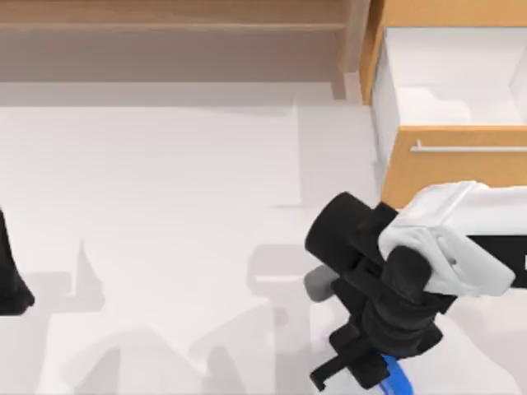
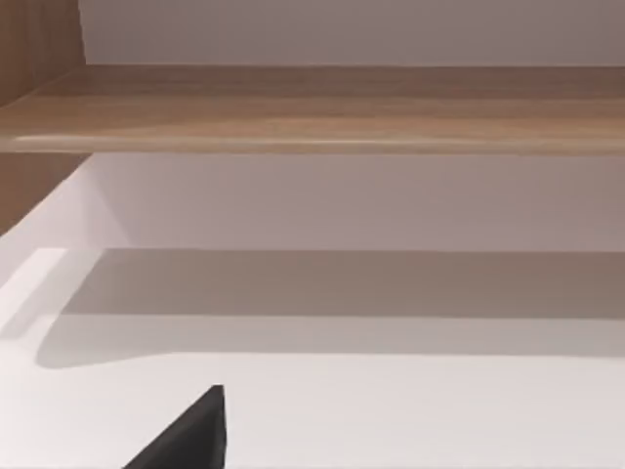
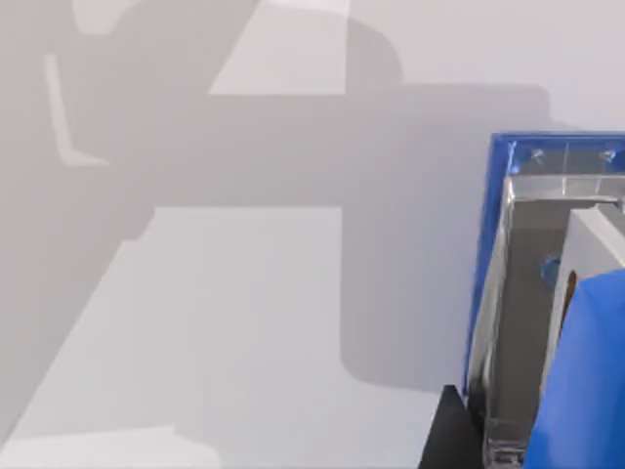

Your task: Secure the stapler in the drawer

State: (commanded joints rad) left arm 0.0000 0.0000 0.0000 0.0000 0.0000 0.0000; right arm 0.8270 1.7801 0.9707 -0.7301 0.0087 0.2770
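The small bright blue stapler with the silver metal underside [image 1: 397,378] sits low on the white surface [image 1: 165,206], at the near edge of the top view, a bit right of the middle. The right arm's black gripper [image 1: 354,374] is right on top of it, so just a blue tip peeks out below the wrist. In the right wrist view the stapler [image 3: 527,322] is very close to the camera, and a dark finger tip [image 3: 447,430] touches its side. The jaws seem to be at the stapler, but I cannot tell if they are squeezed on it or loose.

Farther back, up and to the right, is the box-shaped drawer with the light orange-brown wood front, thin silver bar handle and white inside walls [image 1: 461,160]. It is pulled open and nothing is seen inside it. The stapler has to go that way: away from the near edge, over the wood front, and down into the white box.

The right arm is much nearer to both. The left arm [image 1: 10,271] waits far off at the left edge of the surface.
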